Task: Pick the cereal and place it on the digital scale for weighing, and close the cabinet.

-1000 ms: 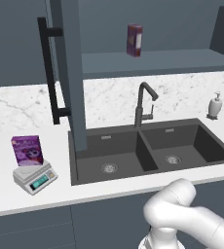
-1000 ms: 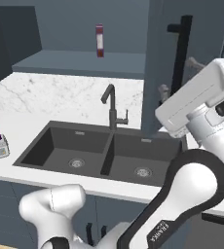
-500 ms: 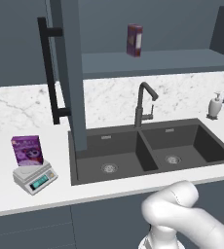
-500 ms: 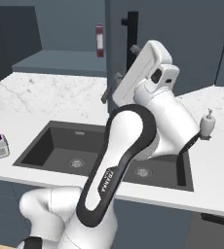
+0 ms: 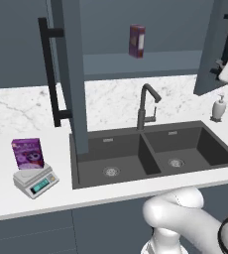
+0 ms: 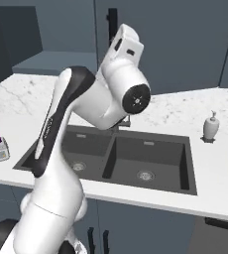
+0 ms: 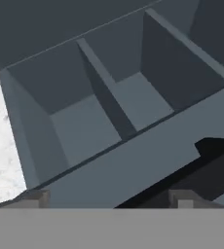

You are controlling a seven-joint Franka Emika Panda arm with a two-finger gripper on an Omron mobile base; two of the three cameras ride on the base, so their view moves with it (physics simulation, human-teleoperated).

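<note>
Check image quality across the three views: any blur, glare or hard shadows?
Left base view: flat even light, cereal on the digital scale slightly soft. Right base view: no glare, the arm blocks the middle. Hand view: dim, cabinet panels soft-edged, no hard shadows.

The gripper (image 7: 111, 198) shows two dark finger tips (image 7: 36, 198) at the bottom edge, set wide apart with nothing between them. Just beyond them runs the flat blue-grey face of a cabinet (image 7: 133, 165) door with its black bar handle (image 7: 201, 163) crossing at a slant. Past it lie open cabinet compartments split by a divider (image 7: 106, 95). White marbled backsplash (image 7: 2, 146) shows at the left.
</note>
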